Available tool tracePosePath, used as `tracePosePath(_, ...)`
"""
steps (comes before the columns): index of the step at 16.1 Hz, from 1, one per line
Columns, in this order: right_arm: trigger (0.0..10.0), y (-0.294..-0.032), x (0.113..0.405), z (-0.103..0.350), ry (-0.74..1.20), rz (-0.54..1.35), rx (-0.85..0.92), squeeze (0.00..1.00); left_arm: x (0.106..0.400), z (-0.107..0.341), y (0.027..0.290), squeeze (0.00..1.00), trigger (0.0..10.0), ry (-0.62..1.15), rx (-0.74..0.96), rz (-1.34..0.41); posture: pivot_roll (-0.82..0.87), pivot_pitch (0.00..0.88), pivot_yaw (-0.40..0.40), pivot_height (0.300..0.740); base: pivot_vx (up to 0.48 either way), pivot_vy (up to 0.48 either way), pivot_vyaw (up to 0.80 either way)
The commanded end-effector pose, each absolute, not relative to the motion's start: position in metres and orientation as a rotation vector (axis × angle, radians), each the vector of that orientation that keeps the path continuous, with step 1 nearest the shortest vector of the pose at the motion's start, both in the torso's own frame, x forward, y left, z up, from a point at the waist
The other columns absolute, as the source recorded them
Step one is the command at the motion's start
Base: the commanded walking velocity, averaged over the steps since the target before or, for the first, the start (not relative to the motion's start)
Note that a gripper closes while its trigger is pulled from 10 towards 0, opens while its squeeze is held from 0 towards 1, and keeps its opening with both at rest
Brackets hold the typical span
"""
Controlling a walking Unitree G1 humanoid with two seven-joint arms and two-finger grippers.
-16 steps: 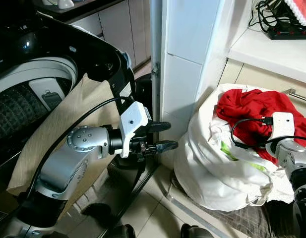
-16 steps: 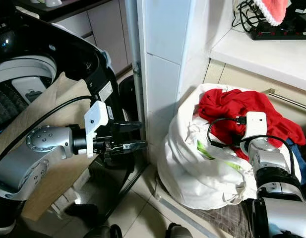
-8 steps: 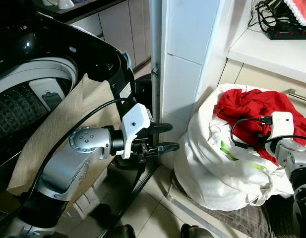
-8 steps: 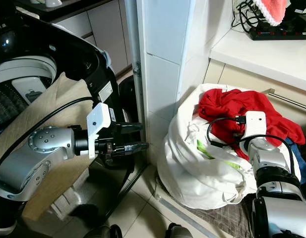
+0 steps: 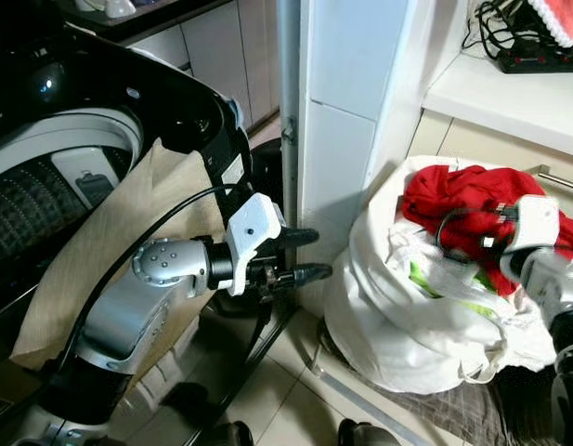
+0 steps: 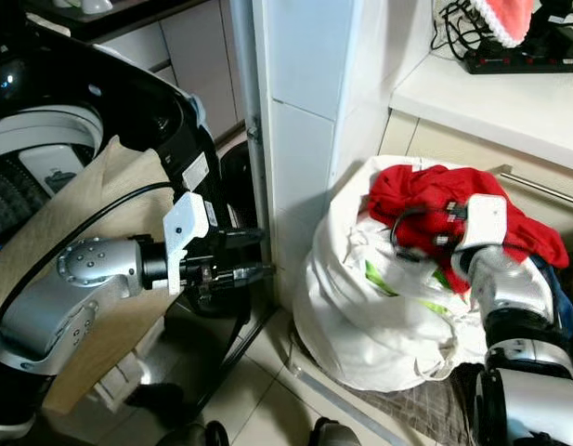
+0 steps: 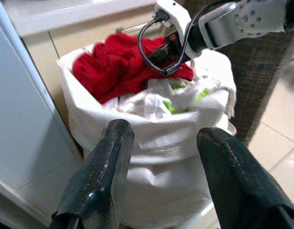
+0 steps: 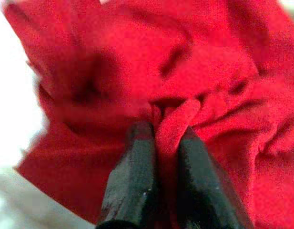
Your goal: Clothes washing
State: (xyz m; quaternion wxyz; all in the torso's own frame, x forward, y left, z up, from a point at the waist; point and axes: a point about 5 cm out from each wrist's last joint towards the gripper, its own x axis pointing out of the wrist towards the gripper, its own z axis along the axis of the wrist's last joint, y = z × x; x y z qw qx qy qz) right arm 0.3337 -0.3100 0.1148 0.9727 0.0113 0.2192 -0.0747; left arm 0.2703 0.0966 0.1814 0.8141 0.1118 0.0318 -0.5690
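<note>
A red garment [image 5: 453, 200] lies on top of a full white laundry bag [image 5: 407, 316] that stands on the floor beside a white tiled pillar. My right gripper [image 8: 161, 143] is shut on a fold of that red garment [image 8: 194, 71], its wrist [image 5: 532, 223] sitting over the bag's top. Held out level in front of the washing machern's open black lid, my left gripper [image 5: 309, 255] is open and empty, left of the bag. The washing machine [image 5: 54, 158] is at the left with its drum opening visible. In the left wrist view, the fingers [image 7: 104, 171] frame the bag [image 7: 151, 157].
A beige cloth [image 5: 100, 242] hangs over the machine's front. The white tiled pillar [image 5: 346, 121] stands between machine and bag. A white shelf [image 5: 509, 98] with a power strip and cables runs above the bag. Pale floor tiles [image 5: 286, 400] lie below, with a dark mat [image 5: 453, 413] under the bag.
My right wrist has risen and shifted over the bag's top, pulling at the red garment. My left gripper has stayed about where it was.
</note>
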Motion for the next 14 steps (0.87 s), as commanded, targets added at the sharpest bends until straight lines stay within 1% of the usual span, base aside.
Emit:
tracePosePath(1, 0.0, -0.308, 0.337, 0.138, 0.35, -0.089, 0.076, 0.0, 0.278, 0.192, 0.1, 0.0, 10.0, 0.012, 0.251, -1.162, -0.14, 0.08, 0.054, 0.74, 0.0, 0.0, 0.0)
tracePosePath(2, 0.0, -0.302, 0.338, 0.154, 0.292, -0.021, 0.103, 0.0, 0.282, 0.196, 0.1, 0.0, 10.0, -0.023, 0.245, -1.132, -0.14, 0.077, 0.052, 0.74, 0.0, 0.0, 0.0)
tracePosePath(4, 0.0, -0.295, 0.337, 0.171, 0.234, 0.057, 0.125, 0.0, 0.285, 0.201, 0.1, 0.0, 10.0, -0.058, 0.24, -1.102, -0.14, 0.077, 0.052, 0.74, 0.0, 0.0, 0.0)
tracePosePath(6, 0.0, -0.273, 0.323, 0.245, 0.046, 0.318, 0.117, 0.0, 0.297, 0.219, 0.099, 0.0, 10.0, -0.17, 0.225, -1.016, -0.15, 0.072, 0.055, 0.74, 0.0, 0.0, 0.0)
tracePosePath(7, 0.0, -0.262, 0.317, 0.269, -0.025, 0.415, 0.137, 0.0, 0.3, 0.225, 0.098, 0.0, 10.0, -0.208, 0.223, -0.992, -0.16, 0.073, 0.056, 0.74, 0.0, 0.0, 0.0)
tracePosePath(8, 0.0, -0.255, 0.31, 0.285, -0.077, 0.488, 0.105, 0.0, 0.301, 0.228, 0.096, 0.0, 10.0, -0.232, 0.216, -0.983, -0.16, 0.072, 0.058, 0.74, 0.0, 0.0, 0.0)
tracePosePath(9, 0.0, -0.252, 0.304, 0.289, -0.066, 0.514, 0.02, 0.0, 0.302, 0.229, 0.094, 0.0, 10.0, -0.237, 0.214, -0.986, -0.16, 0.071, 0.058, 0.74, 0.0, 0.0, 0.0)
tracePosePath(10, 0.0, -0.252, 0.304, 0.287, -0.049, 0.502, -0.006, 0.0, 0.302, 0.228, 0.093, 0.0, 10.0, -0.237, 0.218, -0.99, -0.16, 0.071, 0.059, 0.74, 0.0, 0.0, 0.0)
tracePosePath(11, 0.0, -0.256, 0.304, 0.272, 0.019, 0.442, -0.037, 0.0, 0.3, 0.223, 0.09, 0.0, 10.0, -0.225, 0.221, -1.005, -0.16, 0.071, 0.059, 0.74, 0.0, 0.0, 0.0)
tracePosePath(13, 0.2, -0.257, 0.302, 0.257, 0.093, 0.418, -0.066, 0.0, 0.299, 0.22, 0.087, 0.0, 10.0, -0.217, 0.223, -1.014, -0.16, 0.071, 0.056, 0.74, 0.0, 0.0, 0.0)
tracePosePath(14, 6.0, -0.258, 0.298, 0.24, 0.174, 0.387, -0.086, 0.0, 0.298, 0.219, 0.086, 0.0, 10.0, -0.214, 0.22, -1.019, -0.16, 0.071, 0.054, 0.74, 0.0, 0.0, 0.0)
